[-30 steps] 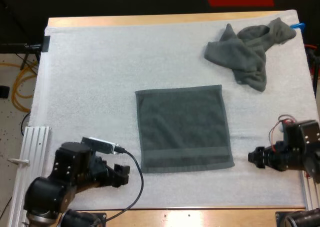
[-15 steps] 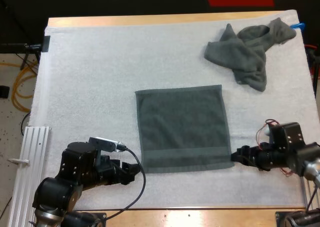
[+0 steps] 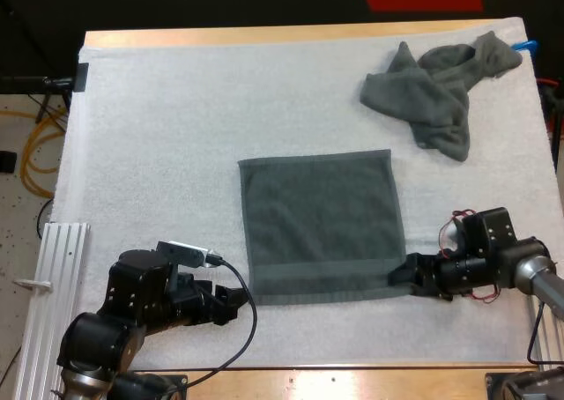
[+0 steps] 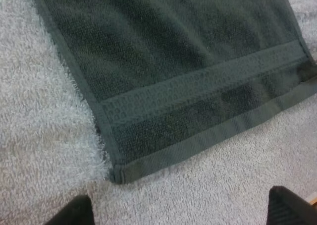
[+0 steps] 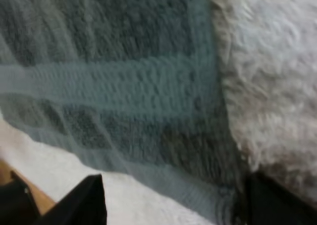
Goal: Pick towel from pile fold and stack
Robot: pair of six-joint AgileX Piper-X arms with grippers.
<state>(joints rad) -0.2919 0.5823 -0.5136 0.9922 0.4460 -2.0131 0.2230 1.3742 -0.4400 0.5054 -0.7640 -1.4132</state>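
Note:
A dark grey-green towel (image 3: 322, 226) lies spread flat in the middle of the mat. A second towel (image 3: 436, 92) sits crumpled at the far right. My left gripper (image 3: 231, 299) is raised well above the mat just left of the flat towel's near left corner. In the left wrist view its fingers (image 4: 74, 212) stand wide apart, with that corner (image 4: 116, 175) just ahead of them. My right gripper (image 3: 405, 275) is at the towel's near right corner. In the right wrist view its fingers (image 5: 81, 200) are apart with the corner (image 5: 223, 195) lying between them.
A ribbed metal rail (image 3: 48, 294) runs along the mat's near left side, beside my left arm. The white mat (image 3: 176, 136) is bare between the flat towel's left part and the far edge.
My right gripper has come down and left through the air until it reached the towel's near right corner. My left gripper crept right toward the near left corner, then held still.

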